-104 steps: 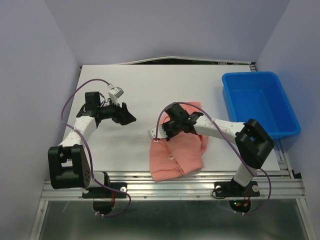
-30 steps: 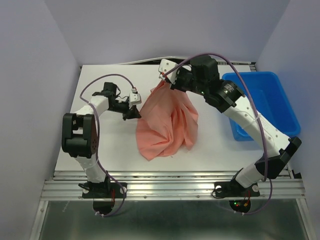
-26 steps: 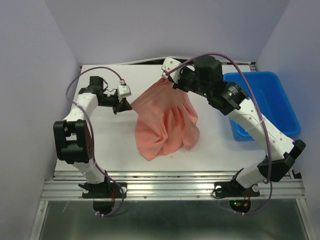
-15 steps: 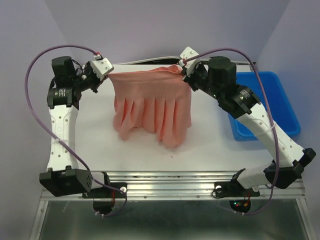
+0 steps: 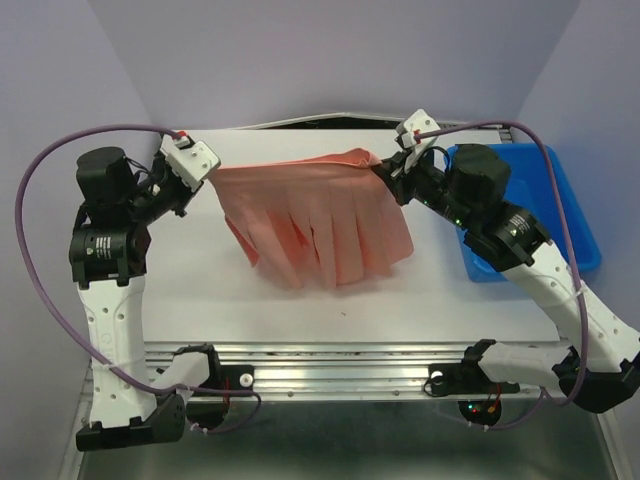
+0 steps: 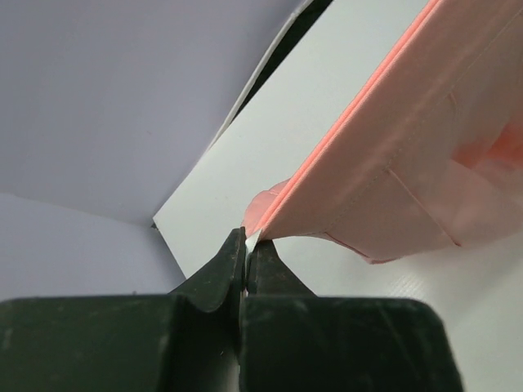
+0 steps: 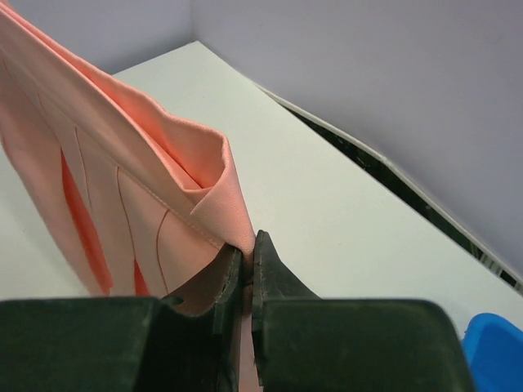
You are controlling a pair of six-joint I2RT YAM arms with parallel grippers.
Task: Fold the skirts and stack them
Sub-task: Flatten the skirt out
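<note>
- The skirt (image 5: pixel 320 225) hangs spread between the two arms over the far half of the counter (image 5: pixel 200 300). Its waistband is drawn into a nearly straight line from one arm to the other, and the pleats fan down toward the near side.
- The left hand (image 6: pixel 245 241) has its fingers pressed together on the very tip of one waistband corner. The left wrist view shows the seamed edge running away from the pinch, taut and straight.
- The right hand (image 7: pixel 243 245) is likewise closed, pinching the opposite corner, where a small fold of cloth bunches just above the fingers.
- Holding the two end corners apart and high probably lets gravity do the smoothing. The pleats drop in line and the cloth opens to its full width, which a crumpled heap would not allow.
- From the top view I cannot tell whether the hem brushes the counter or hangs just clear of it.
- I judge this to be the spreading step that comes ahead of folding, so no fold is made yet and only this one skirt is in sight.
- The thin corner pinches are the weak point, because soft cloth could slip out if the arms pull further apart.
- The blue bin (image 5: pixel 520 200) sits at the counter's right edge beyond the right arm, apart from the skirt.
</note>
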